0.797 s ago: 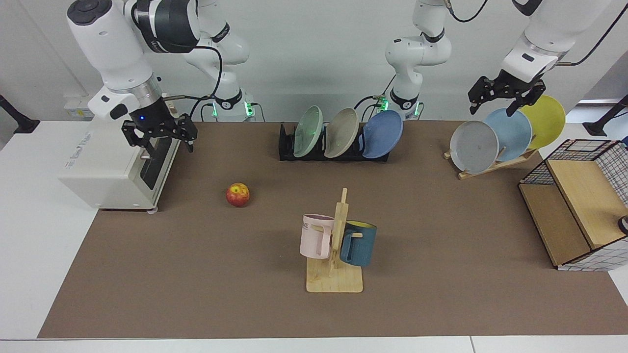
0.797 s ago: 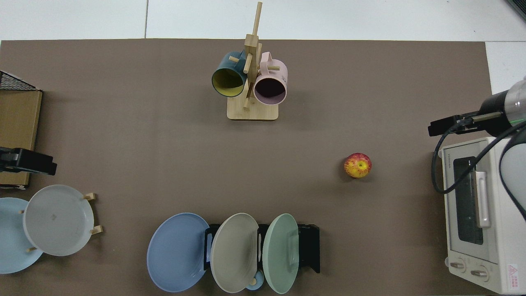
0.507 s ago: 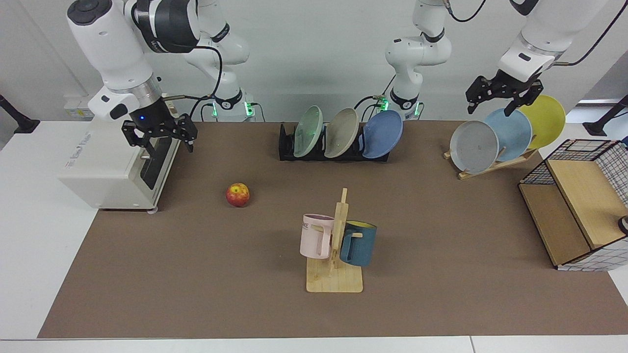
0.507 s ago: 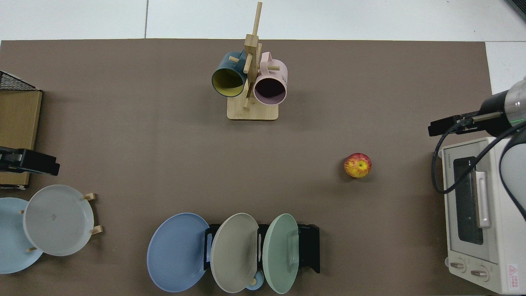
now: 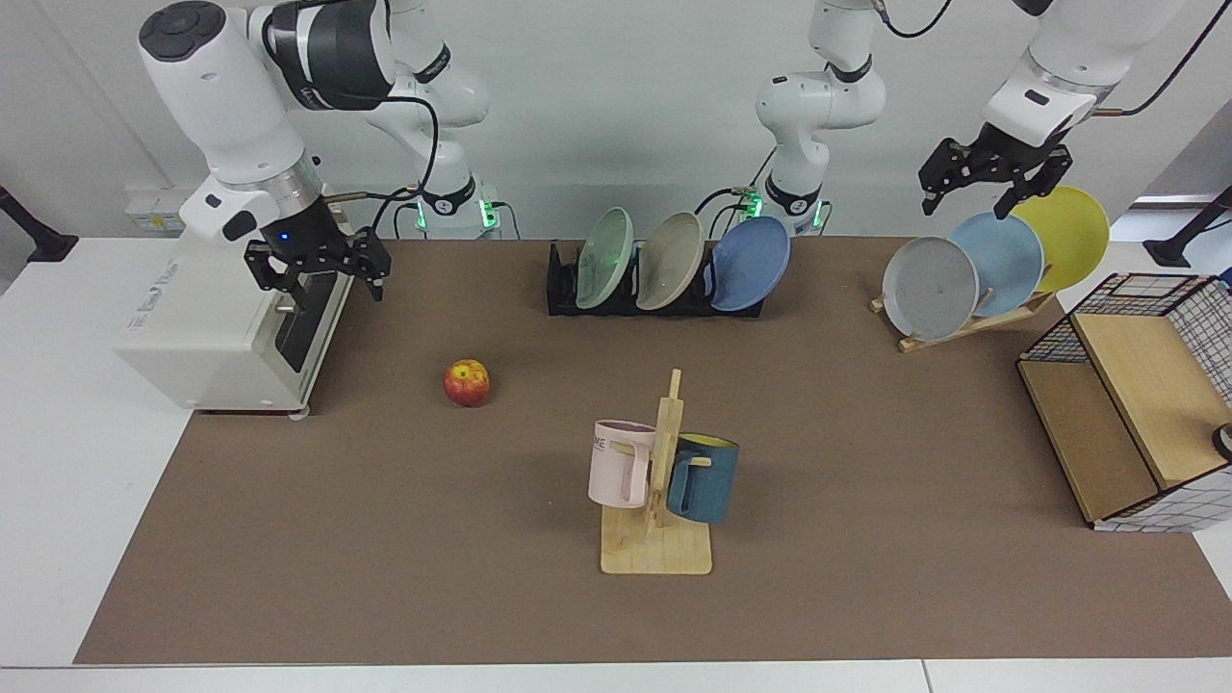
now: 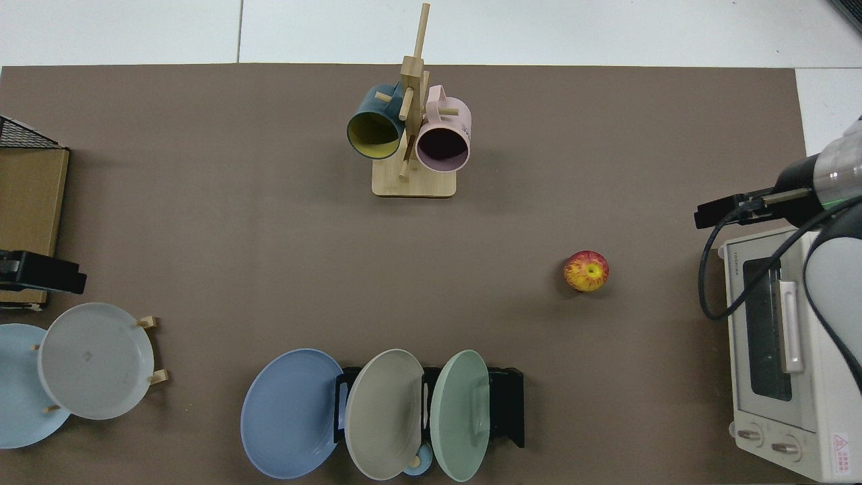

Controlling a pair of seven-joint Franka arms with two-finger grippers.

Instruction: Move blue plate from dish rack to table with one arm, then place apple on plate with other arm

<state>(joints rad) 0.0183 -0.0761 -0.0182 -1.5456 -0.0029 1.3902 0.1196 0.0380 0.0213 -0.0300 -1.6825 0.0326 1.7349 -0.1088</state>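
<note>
Left tool [image 5: 991, 181] spread, empty, above far-right plate stand; right tool [image 5: 318, 273] spread over toaster; blue plate [image 5: 751, 262] racked; apple [image 5: 467, 382] on bench; nothing done.

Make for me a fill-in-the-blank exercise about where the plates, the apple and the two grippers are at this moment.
1. The blue plate stands in the black dish ____.
2. The apple lies on the ____, between the toaster oven and the mug stand.
3. The left gripper, jaws open, hangs above the plates on the ____ stand.
4. The right gripper, jaws open, hangs beside the toaster ____.

Missing words: rack; table; wooden; oven
</note>
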